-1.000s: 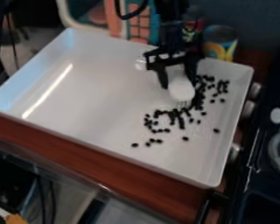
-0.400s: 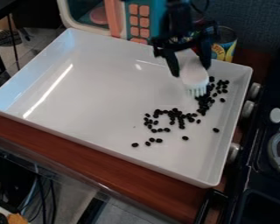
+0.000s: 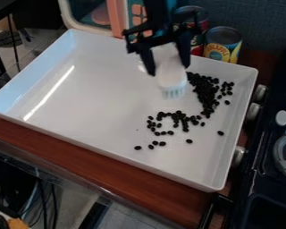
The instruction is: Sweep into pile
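The black gripper (image 3: 167,67) hangs over the back right part of the white tray (image 3: 98,85), its two fingers shut on a white brush (image 3: 171,74). Pale bristles point down, left of the beans and apart from them. Dark beans (image 3: 203,89) lie densely toward the tray's back right, with a looser cluster (image 3: 178,120) nearer the middle right. A few single beans (image 3: 155,144) are scattered in front of that cluster, and one lies near the right wall.
Two cans (image 3: 223,43) stand behind the tray's back wall, beside a toy microwave (image 3: 91,13). To the right is a dark toy stove (image 3: 271,170) with knobs. The tray rests on a brown wooden surface (image 3: 109,165).
The gripper and brush first shifted right, then moved left, off the beans. More of the dense back cluster now shows. The beans in front look much the same.
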### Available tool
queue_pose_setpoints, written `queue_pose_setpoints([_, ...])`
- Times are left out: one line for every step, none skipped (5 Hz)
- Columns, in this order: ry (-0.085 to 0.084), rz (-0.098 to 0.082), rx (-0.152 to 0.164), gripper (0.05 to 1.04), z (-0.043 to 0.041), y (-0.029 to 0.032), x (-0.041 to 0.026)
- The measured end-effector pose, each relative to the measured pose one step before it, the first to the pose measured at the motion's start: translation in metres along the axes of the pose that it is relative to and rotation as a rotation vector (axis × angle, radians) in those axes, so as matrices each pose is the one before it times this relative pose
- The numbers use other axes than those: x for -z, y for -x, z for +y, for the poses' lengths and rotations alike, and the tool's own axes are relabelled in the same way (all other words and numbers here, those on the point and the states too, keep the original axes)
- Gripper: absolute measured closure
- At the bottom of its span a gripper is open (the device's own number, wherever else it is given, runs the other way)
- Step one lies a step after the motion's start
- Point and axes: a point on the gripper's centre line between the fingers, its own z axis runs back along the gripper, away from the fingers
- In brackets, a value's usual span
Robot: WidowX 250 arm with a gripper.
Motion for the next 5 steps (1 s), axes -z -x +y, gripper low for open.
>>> queue_pose_setpoints([-0.0553,-0.0071,-0.1946,0.358,0.02946,0.01336,0.01268])
queue_pose_setpoints([-0.0086,0.0175,-0.1114,0.358,0.01774,0.00573,0.00952])
queue_pose_setpoints([-0.0179,0.0228,-0.102,0.358,0.01722,-0.00302,0.0049])
queue_pose_setpoints([-0.0321,0.0239,-0.0911,0.358,0.01629,-0.00281,0.00266])
queue_pose_setpoints([-0.0224,0.0161,-0.1176,0.358,0.01116,-0.00473,0.00378])
